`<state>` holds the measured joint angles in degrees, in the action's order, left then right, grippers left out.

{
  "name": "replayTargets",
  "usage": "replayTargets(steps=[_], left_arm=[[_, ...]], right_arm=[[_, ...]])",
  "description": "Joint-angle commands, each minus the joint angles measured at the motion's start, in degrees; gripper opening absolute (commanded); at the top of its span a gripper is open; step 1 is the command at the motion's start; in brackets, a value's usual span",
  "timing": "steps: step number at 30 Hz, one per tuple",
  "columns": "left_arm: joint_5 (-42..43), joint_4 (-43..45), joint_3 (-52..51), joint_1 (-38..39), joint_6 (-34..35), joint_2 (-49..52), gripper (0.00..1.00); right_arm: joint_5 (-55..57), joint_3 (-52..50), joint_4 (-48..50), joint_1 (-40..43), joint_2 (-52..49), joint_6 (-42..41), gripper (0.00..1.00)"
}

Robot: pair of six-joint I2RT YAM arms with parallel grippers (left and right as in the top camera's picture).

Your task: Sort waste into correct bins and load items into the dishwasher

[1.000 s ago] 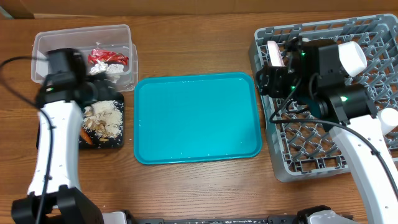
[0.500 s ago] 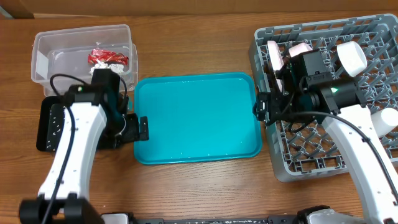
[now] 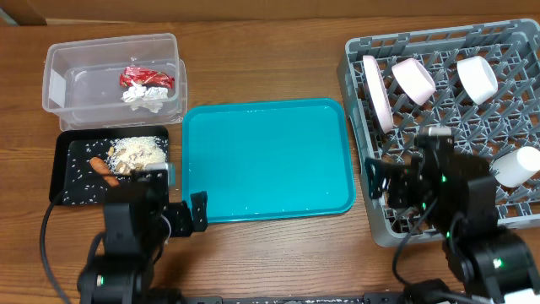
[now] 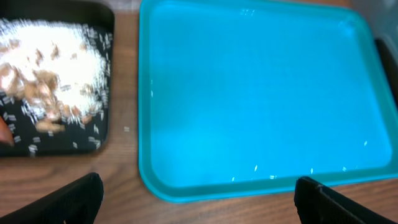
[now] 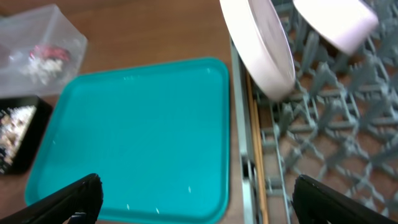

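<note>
I see my left gripper [image 4: 198, 202] and right gripper [image 5: 196, 199] both spread wide and empty, at opposite ends of the tray [image 3: 267, 160].

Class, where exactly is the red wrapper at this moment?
In the overhead view, the red wrapper lies inside the clear tub at the table's far left, right beside the crumpled white tissue, beyond the black tray.

wrapper [image 3: 146, 77] in tub [image 3: 56, 61], plate [image 3: 377, 91] upright in rack [image 3: 494, 127]
</note>
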<state>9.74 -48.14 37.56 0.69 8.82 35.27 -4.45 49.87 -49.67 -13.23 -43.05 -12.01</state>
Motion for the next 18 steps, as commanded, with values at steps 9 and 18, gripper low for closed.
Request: replayTargets(steps=[9, 18], left_arm=[[0.81, -0.02, -1.16, 0.13, 0.20, -2.75, 1.00], [0.81, -0.02, -1.14, 0.13, 0.20, -2.75, 1.00]], right_arm=[[1.40, -1.29, -6.25, -0.26, -0.59, -0.22, 1.00], [1.40, -1.29, -6.21, -0.26, -2.62, -0.22, 1.00]])
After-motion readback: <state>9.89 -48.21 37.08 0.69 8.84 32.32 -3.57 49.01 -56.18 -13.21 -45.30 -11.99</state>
